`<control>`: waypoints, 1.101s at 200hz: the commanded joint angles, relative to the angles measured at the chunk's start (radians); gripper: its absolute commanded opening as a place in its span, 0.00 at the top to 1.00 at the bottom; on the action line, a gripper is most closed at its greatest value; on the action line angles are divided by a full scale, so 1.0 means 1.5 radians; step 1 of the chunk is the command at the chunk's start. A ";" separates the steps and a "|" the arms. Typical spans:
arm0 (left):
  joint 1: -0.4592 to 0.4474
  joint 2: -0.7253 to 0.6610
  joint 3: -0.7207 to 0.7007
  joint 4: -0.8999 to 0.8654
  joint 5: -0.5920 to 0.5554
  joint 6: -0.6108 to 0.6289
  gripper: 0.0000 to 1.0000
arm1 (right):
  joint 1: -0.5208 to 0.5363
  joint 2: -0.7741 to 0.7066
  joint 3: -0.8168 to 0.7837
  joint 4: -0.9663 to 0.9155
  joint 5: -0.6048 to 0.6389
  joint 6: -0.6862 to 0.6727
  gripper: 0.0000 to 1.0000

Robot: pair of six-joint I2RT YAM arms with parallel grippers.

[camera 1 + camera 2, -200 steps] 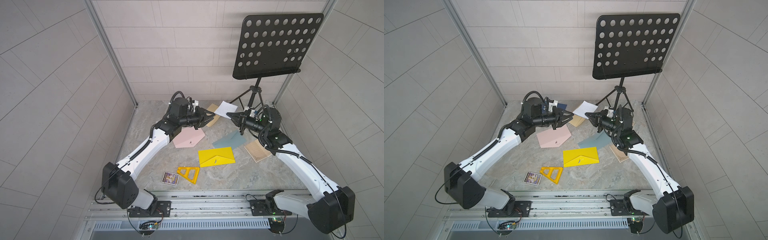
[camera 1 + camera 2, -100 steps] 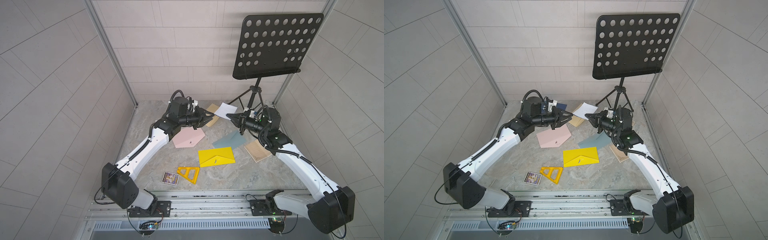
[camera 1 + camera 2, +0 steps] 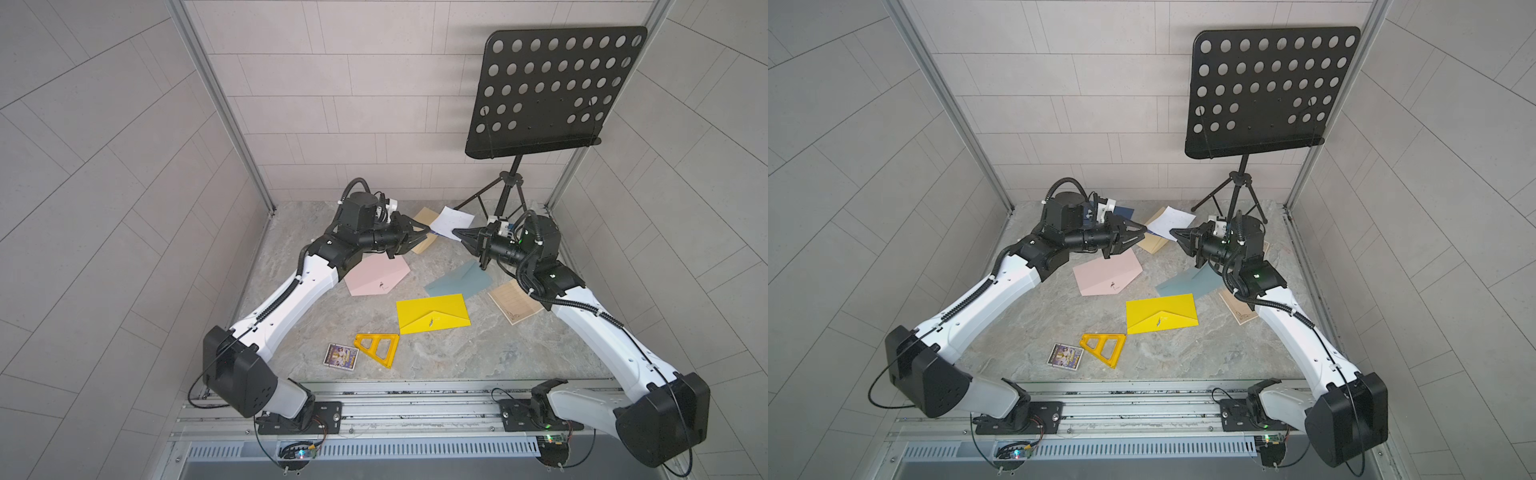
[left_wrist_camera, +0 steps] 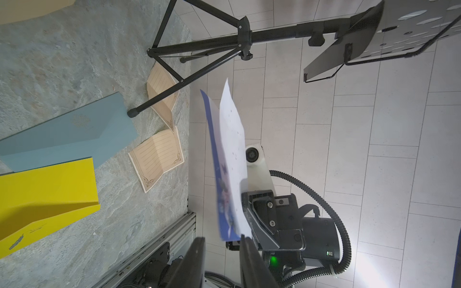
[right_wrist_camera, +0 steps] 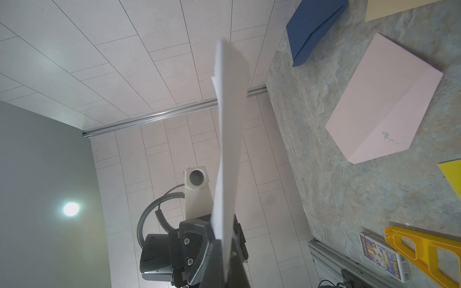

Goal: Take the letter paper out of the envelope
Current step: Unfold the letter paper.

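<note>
**Above the table's 12 o'clock edge: sheet gripped**

Above the far, 12 o'clock part of the stone-veined table (image 3: 457,357), the right gripper (image 3: 457,232) is clamped on one edge of the letter paper (image 3: 451,218). The paper is a thin, folded white sheet with a blue printed face, held in the air. At 11 o'clock, the left gripper (image 3: 426,232) hangs with jaws apart and empty above a flat tan envelope (image 3: 424,215).
</note>
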State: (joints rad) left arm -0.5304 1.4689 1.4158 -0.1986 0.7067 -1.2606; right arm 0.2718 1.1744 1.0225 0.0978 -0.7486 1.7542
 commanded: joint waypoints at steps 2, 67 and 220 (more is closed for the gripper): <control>-0.002 -0.003 0.023 -0.019 -0.008 0.015 0.69 | -0.001 -0.006 0.005 -0.006 -0.006 -0.005 1.00; -0.002 -0.008 0.018 -0.053 -0.021 0.031 0.70 | 0.005 -0.001 0.008 0.026 0.004 0.021 1.00; 0.002 -0.004 0.030 -0.065 -0.026 0.029 0.74 | 0.020 -0.005 0.001 0.019 0.009 0.014 1.00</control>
State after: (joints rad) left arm -0.5297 1.4689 1.4387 -0.3008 0.6582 -1.2293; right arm 0.2947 1.1767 1.0225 0.1074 -0.7475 1.7588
